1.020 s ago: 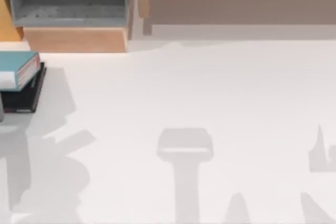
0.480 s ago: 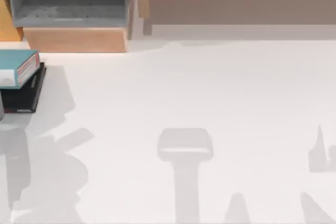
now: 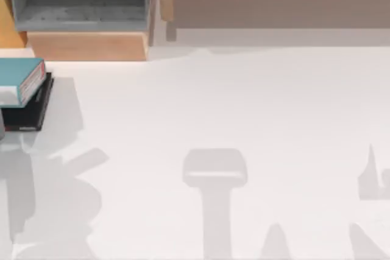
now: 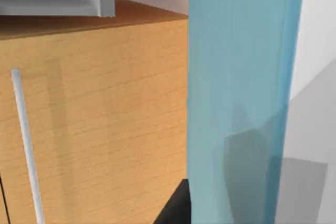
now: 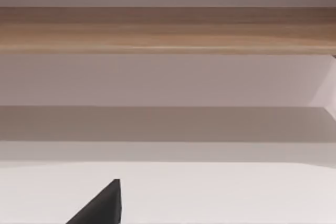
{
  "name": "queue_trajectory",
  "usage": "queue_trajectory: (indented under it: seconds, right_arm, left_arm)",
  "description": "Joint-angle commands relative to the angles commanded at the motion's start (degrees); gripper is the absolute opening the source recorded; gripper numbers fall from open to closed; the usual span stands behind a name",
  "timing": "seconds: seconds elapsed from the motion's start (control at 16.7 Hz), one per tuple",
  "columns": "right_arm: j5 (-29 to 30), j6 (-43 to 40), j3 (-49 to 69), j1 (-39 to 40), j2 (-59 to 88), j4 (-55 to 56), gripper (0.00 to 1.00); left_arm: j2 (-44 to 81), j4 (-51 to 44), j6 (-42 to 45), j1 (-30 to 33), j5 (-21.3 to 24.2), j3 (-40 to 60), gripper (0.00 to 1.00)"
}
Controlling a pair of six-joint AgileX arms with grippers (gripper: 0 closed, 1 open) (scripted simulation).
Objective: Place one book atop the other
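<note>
Books sit stacked at the top view's left edge: the teal book (image 3: pixel 21 80) lies on the black book (image 3: pixel 30 109), its white pages and reddish stripe facing right, the black one showing beneath and jutting out toward the near side. I judge the placing step done, or in its last beat, with only release and retreat left.

From my left wrist camera the teal cover (image 4: pixel 239 98) fills a tall band close to the lens, a dark sliver of my own left finger at its edge, with the wooden cabinet front (image 4: pixel 94 124) and its pale handle bar (image 4: pixel 25 145) beside them. Whether my left pincer is clamped on the teal book or already let go, I cannot tell.

My right arm idles off to the right, looking at the wooden shelf (image 5: pixel 168 30) across the white table (image 3: pixel 244 108); its pincer state I cannot tell either.

Next move, as I judge it: lift the left arm straight away without dragging the top book off.

Count: 2 books, 1 teal, 1 black; 1 cabinet; 1 shelf.
</note>
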State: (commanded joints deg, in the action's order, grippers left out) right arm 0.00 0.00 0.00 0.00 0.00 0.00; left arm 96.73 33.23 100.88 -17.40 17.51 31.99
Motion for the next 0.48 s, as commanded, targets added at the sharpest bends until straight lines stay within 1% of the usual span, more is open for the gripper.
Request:
queue_trajectory:
  seconds: [0.12, 0.18, 0.48]
  right_arm:
    - [0.00, 0.00, 0.00, 0.00, 0.00, 0.00, 1.00]
    - [0.00, 0.00, 0.00, 0.00, 0.00, 0.00, 1.00]
    - [0.00, 0.00, 0.00, 0.00, 0.00, 0.00, 1.00]
  left_arm:
    - [0.00, 0.00, 0.00, 0.00, 0.00, 0.00, 0.98]
    - [0.00, 0.00, 0.00, 0.00, 0.00, 0.00, 1.00]
    - [0.00, 0.00, 0.00, 0.00, 0.00, 0.00, 1.00]
